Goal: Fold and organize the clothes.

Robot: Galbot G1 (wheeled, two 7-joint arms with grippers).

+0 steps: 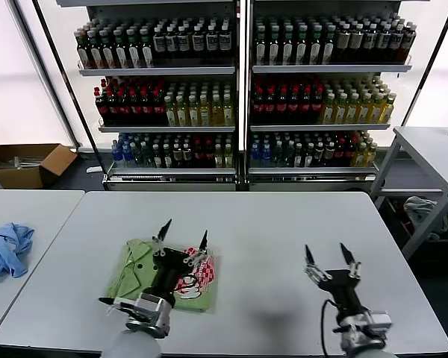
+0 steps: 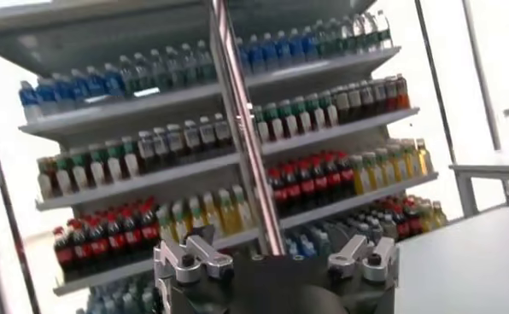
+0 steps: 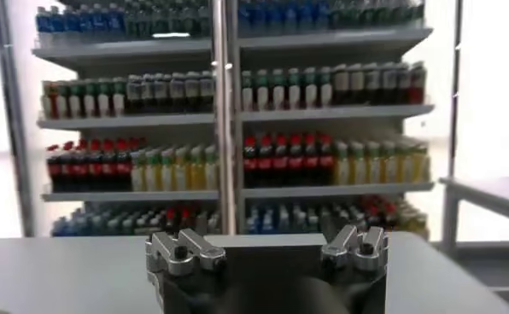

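The clothes are a light green polo shirt (image 1: 137,270) lying folded into a compact square on the grey table (image 1: 269,224), left of centre near the front edge. Its red-and-white checkered logo (image 1: 203,275) faces up on the right side. My left gripper (image 1: 184,233) stands over the shirt's far right part with its fingers pointing level towards the shelves and spread apart, holding nothing. My right gripper (image 1: 325,253) is open over bare table near the front right, well clear of the shirt. Both wrist views look out at the bottle shelves, not at the shirt.
A crumpled light blue garment (image 1: 6,247) lies on a separate table to the left. Shelves of bottles (image 1: 239,89) stand behind the table. A cardboard box (image 1: 30,162) sits on the floor at back left, and another table (image 1: 433,149) at right.
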